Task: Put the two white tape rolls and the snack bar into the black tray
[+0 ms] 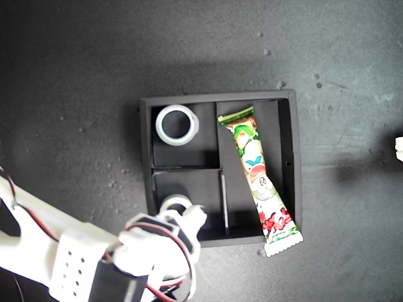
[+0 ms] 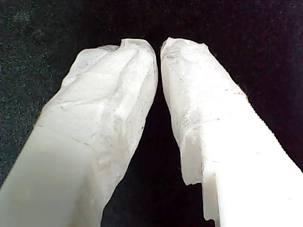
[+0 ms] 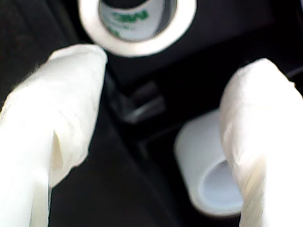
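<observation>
Two white tape rolls sit in the black tray (image 1: 146, 157): the wider roll (image 1: 177, 124) in the compartment at the exterior view's upper left, the smaller roll (image 1: 173, 204) half hidden under my second gripper (image 1: 187, 221) in the lower-left one. That gripper's matte white fingers stand apart – holding nothing. The glossy snack bar (image 1: 258, 178) lies slantwise, its crimped end overhanging the wall. My first gripper (image 2: 158, 47) is nearly closed, empty.
</observation>
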